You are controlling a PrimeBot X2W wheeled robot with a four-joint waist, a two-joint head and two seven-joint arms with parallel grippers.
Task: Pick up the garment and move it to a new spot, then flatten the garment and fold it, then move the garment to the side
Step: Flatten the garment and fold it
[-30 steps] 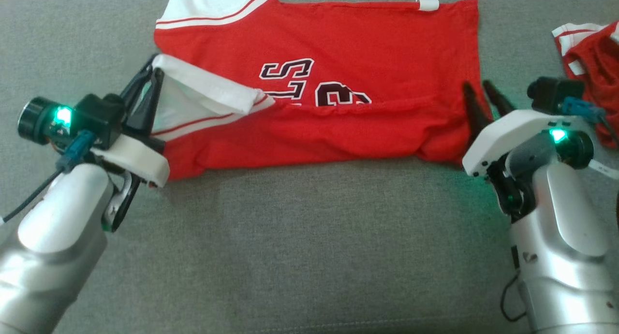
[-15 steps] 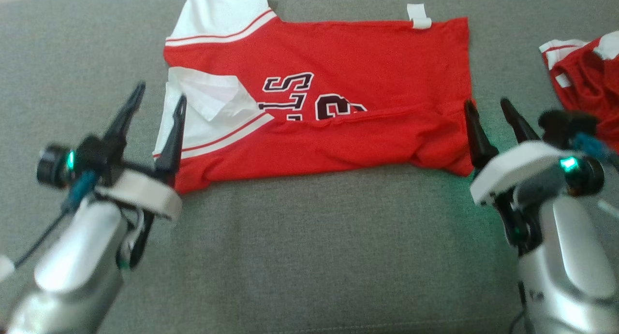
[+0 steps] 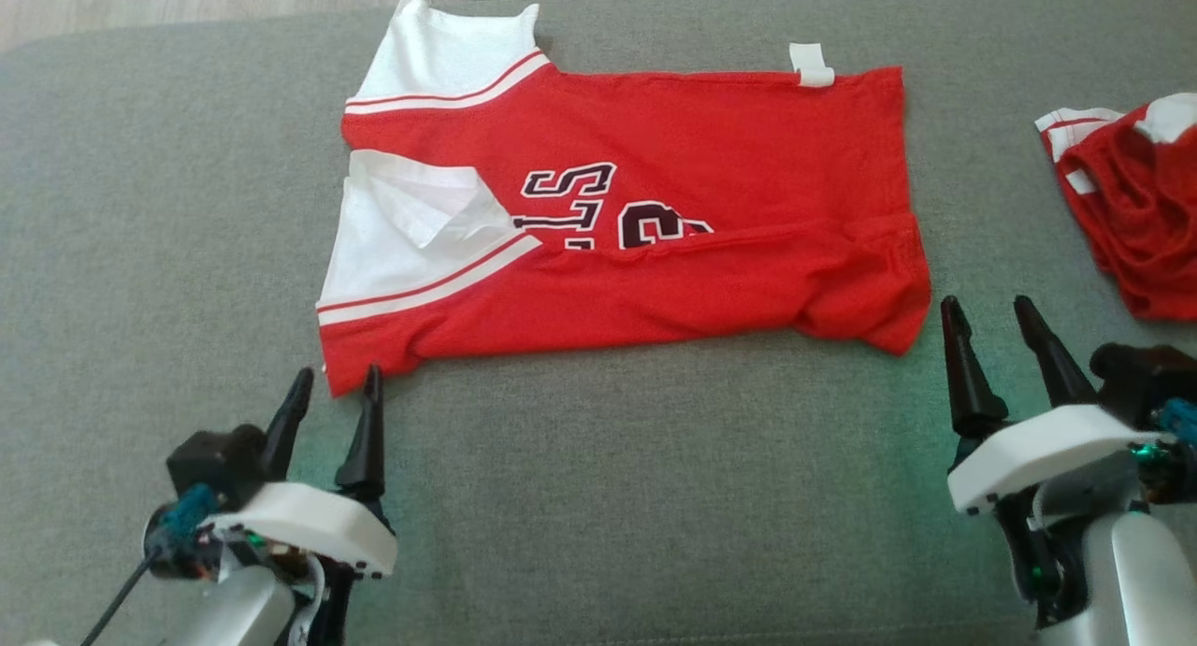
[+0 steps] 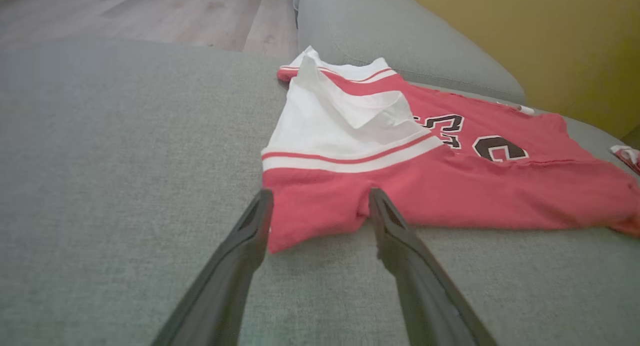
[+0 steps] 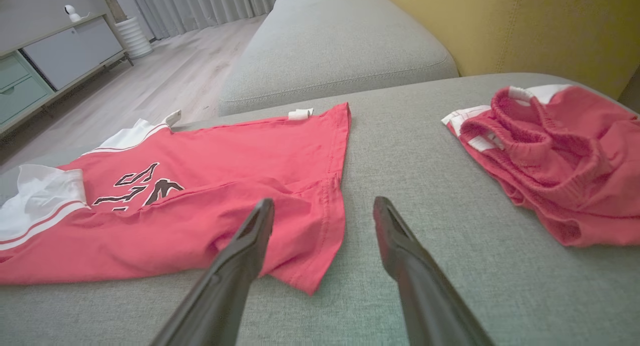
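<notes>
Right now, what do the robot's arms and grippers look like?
The left gripper and right gripper each have two long, dark, tapering fingers rising from a curved white housing. Beside each is a black camera block with a blue plug. On the left arm, a dark cable trails off. The forearms are smooth silver-grey.

The red jersey [image 3: 711, 141] is looking like soft matt knit cloth on the grey sofa cushion [image 3: 608, 496] of coarse woven fabric, the red shorts [image 3: 1141, 216] are showing a ribbed elastic waistband, and the left gripper [image 3: 338, 377] and right gripper [image 3: 985, 305] are showing matt dark fingers on smooth white plastic shells.
</notes>
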